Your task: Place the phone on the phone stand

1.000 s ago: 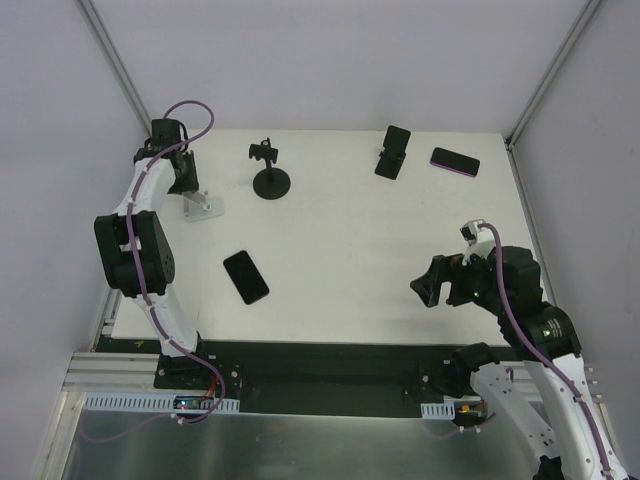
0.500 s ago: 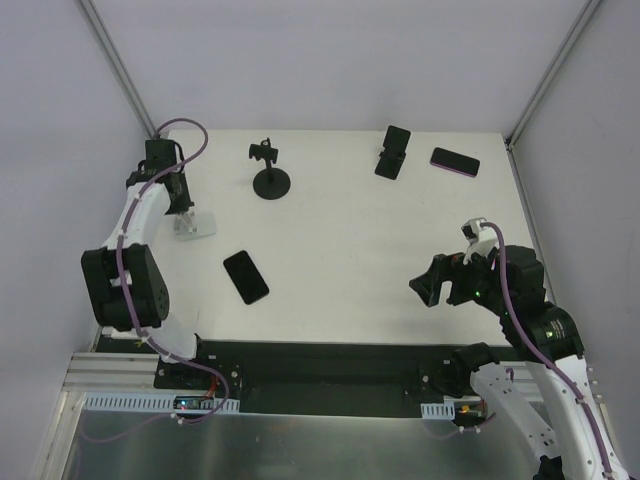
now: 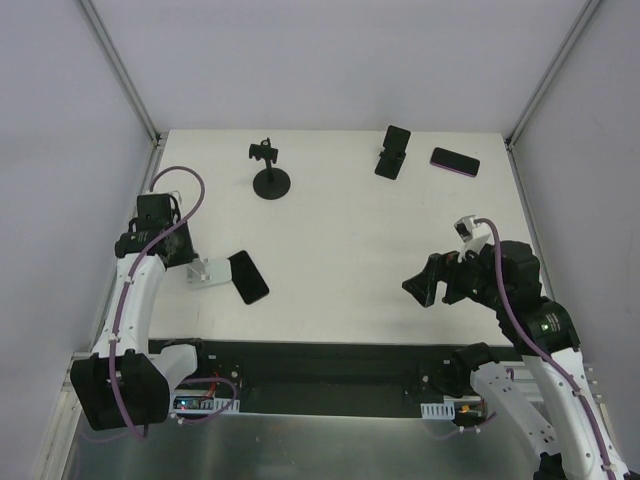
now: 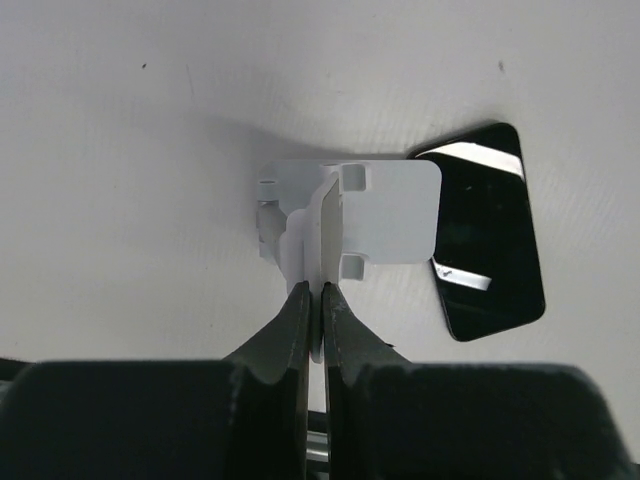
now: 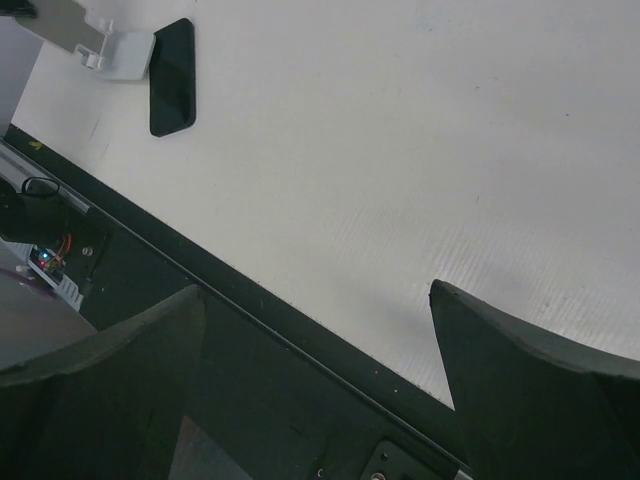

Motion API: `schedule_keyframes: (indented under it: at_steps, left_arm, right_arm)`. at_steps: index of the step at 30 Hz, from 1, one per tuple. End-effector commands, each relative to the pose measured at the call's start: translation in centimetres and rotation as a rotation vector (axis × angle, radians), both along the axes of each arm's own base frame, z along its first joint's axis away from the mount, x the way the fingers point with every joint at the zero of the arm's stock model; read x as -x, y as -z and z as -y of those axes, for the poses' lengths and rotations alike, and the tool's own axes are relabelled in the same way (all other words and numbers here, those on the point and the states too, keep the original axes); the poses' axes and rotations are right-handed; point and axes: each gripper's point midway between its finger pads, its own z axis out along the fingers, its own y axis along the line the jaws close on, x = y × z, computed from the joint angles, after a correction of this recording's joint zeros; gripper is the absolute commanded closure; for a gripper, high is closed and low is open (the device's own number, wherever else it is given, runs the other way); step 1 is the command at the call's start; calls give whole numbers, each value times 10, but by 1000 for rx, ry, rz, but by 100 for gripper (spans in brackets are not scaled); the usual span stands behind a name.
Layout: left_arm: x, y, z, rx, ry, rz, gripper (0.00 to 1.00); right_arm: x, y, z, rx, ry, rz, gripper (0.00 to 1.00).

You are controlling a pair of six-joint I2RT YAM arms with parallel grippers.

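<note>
Phone (image 3: 246, 277) lies flat and screen-up on the near-left of the bench (image 3: 350, 240). The white stand (image 3: 205, 270) is just beside it on the left.

From above, my left tool (image 3: 190, 263) is clenched on that stand. My right tool (image 3: 425, 285) hangs released at the near right, well apart. I judge this to be the step of bringing the stand to the phone. Next I must set the stand down steady, let go, then take up the phone. A second ago the stand sat at the far left; it has since been dragged nearer.

On the left wrist view, the tool (image 4: 312, 300) pinches a thin white rib of the stand (image 4: 390, 215). The stand's plate meets the phone's (image 4: 485, 230) corner; I cannot tell whether they touch.

On the right wrist view, the fingers are spread wide with nothing between them.
</note>
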Motion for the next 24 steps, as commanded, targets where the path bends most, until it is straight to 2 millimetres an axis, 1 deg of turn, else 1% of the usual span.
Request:
schedule_keyframes:
  at_steps: [1, 4, 9, 11, 12, 14, 19, 21, 22, 24]
  left_arm:
    - [16, -1, -20, -94, -87, -26, 100]
    - [21, -4, -29, -128, -143, -24, 100]
    - [28, 3, -33, -149, -144, -66, 100]
    - [29, 3, -40, -178, -183, -72, 100]
    - [30, 1, -47, -214, -212, -73, 100]
    - [27, 1, -51, -231, -223, -63, 100]
    - [10, 16, -36, -141, -170, -83, 100]
    - [8, 23, -33, -120, -159, -111, 100]
    - [5, 25, -27, -82, -140, -109, 100]
    - [3, 30, -22, -47, -134, -122, 100]
  right_arm:
    - [-3, -4, -8, -34, -37, 20, 4]
    - [-2, -4, -9, -39, -41, 19, 4]
    - [-1, -4, -9, -44, -37, 21, 4]
    - [0, -4, -9, -46, -41, 24, 4]
    - [0, -3, -9, -46, -40, 18, 4]
    - [0, -3, -9, -48, -41, 19, 4]
    - [0, -2, -10, -54, -40, 15, 4]
    - [0, -3, -10, -56, -36, 16, 4]
    - [0, -3, -10, -58, -35, 18, 4]
    - [-1, -2, -11, -63, -37, 21, 4]
